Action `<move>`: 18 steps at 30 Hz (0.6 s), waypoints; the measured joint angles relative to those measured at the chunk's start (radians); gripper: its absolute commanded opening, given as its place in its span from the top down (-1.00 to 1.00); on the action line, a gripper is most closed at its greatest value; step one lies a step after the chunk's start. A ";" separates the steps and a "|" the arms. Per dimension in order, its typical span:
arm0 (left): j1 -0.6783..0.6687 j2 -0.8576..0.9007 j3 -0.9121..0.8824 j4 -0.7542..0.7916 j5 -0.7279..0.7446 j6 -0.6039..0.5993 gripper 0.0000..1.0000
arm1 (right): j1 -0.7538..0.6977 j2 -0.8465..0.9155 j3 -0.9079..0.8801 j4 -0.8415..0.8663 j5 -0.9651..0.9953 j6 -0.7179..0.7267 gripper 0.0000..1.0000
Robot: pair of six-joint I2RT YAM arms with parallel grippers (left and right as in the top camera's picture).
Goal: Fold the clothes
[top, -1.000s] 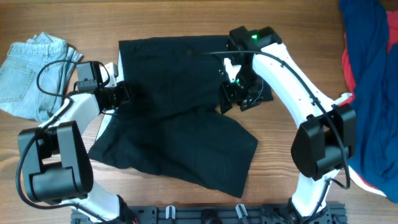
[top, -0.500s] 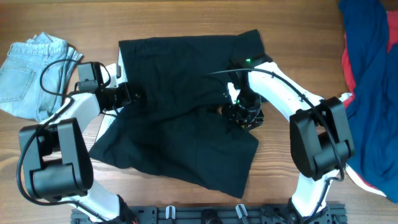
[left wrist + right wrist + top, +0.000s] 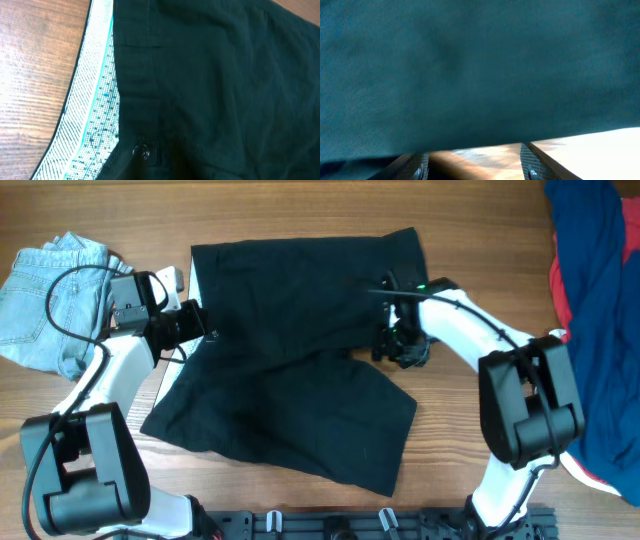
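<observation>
Change, left: the left jaws have been raised a little since half a second ago, at the fabric's edge. The arm's elbow has been carried toward 6 o'clock.
Change, right: the right jaws have been shifted slightly toward 2 o'clock along the hem.
Change, clothes: the outline of the clothes (image 3: 290, 370) is hardly altered.
Left jaws: nearly closed. They are set at the clothes' 9 o'clock edge, beside the white lining (image 3: 95, 100). A button (image 3: 142, 151) is seen close to the wrist camera.
Right jaws: spread. In the wrist view the two fingers (image 3: 415, 167) are seen apart with bare table (image 3: 300, 210) between them, and black fabric is draped across above. Nothing is seen pinched. They are placed at the clothes' 3 o'clock edge.
Clothes: spread flat at the table's centre, with a lower flap angled toward 5 o'clock.
Others: denim (image 3: 40, 310) lies at 9 o'clock, and navy and red garments (image 3: 600, 300) lie at 3 o'clock.
</observation>
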 measured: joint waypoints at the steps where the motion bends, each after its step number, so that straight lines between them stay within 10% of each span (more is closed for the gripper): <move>1: 0.000 0.000 0.000 -0.004 -0.001 -0.010 -0.14 | -0.024 0.000 0.000 0.000 0.016 0.003 -0.20; 18: -0.025 0.143 0.002 0.034 -0.013 0.021 -0.06 | -0.065 0.000 0.003 -0.005 0.007 -0.078 -0.35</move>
